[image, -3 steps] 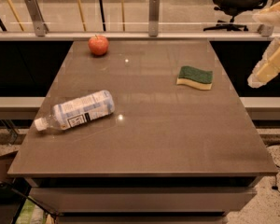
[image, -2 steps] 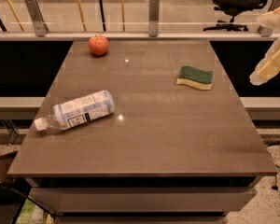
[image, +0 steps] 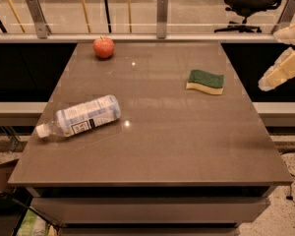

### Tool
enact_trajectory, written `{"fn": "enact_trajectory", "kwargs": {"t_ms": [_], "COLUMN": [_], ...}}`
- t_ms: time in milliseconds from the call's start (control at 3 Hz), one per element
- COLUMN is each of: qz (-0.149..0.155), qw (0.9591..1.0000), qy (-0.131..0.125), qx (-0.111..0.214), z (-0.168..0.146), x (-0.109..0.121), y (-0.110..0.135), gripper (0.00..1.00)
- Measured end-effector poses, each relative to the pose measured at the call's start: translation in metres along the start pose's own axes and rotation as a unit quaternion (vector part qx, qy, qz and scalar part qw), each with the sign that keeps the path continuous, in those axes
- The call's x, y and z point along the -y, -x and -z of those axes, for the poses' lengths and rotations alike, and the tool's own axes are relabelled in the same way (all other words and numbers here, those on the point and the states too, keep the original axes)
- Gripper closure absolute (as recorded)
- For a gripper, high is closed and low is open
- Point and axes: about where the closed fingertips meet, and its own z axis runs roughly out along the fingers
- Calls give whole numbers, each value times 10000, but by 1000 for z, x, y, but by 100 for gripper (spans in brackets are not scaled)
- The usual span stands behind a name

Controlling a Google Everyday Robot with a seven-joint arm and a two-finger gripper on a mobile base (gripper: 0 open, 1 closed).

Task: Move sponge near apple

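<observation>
Over the last second the claw point(image: 268, 81) edged only slightly leftward, hanging off the right edge of the worktop point(image: 177, 146), near the sponge point(image: 205, 81) but not touching it. It was open. The sponge lay unmoved on the right rear, well apart from the apple point(image: 103, 47) at the far left corner — the reach was judged barely begun, with the grasp and the carry both outstanding.

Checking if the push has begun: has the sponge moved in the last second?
No. The sponge keeps its spot by the table's right edge; the pincer hangs beyond that edge, clear of the sponge.
</observation>
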Motion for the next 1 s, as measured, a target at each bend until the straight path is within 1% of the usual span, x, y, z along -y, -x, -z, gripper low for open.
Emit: {"fn": "enact_trajectory", "kwargs": {"t_ms": [333,667,1000], "qz": [-316,-422,-376], "qw": [9994,9977,9929], "qy": [-82,-120,-65], "qx": [129,510,1124], "z": [-14,-27,-35], "x": [11,21,29], "y": [-6,-6,-4], "gripper": [0,0,0]}}
